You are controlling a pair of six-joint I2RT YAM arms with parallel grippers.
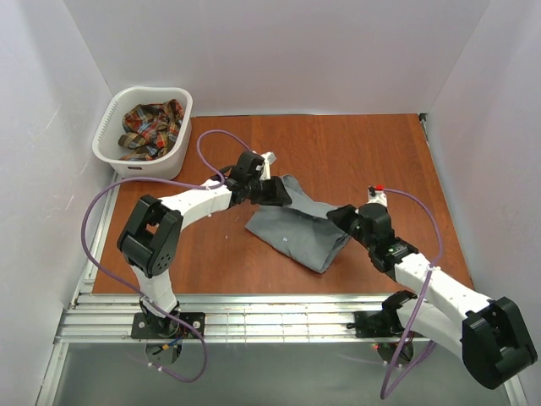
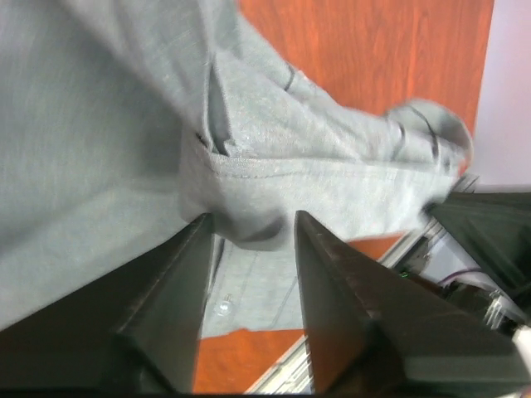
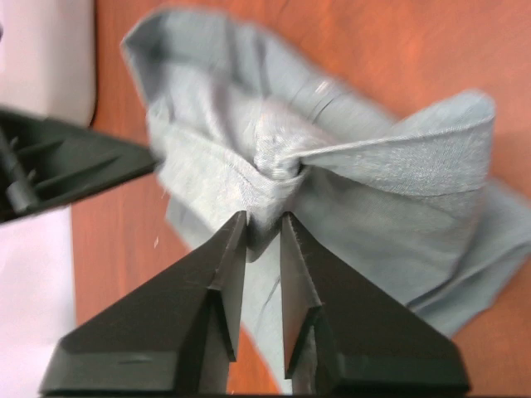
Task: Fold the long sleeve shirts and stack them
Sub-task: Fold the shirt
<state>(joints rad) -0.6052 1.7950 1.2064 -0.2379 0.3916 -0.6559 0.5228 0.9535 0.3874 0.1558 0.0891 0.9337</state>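
Both my left fingers (image 2: pixel 166 307) and my right fingers (image 3: pixel 224 282) pinch the grey shirt (image 1: pixel 300 230) over the tabletop (image 1: pixel 338 152).

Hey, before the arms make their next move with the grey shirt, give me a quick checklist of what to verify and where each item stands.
1. Left gripper holds the grey shirt: ok, a hem fold sits between its fingers.
2. Right gripper holds the shirt: ok, shut on a bunched twist of cloth.
3. Shirt lies flat for folding: not ok, it is rumpled and twisted.
4. Bare table beyond the shirt to spread it: ok.
5. Plaid shirt out of the way: ok, it is in the basket.
6. Sleeves tucked in: cannot tell.
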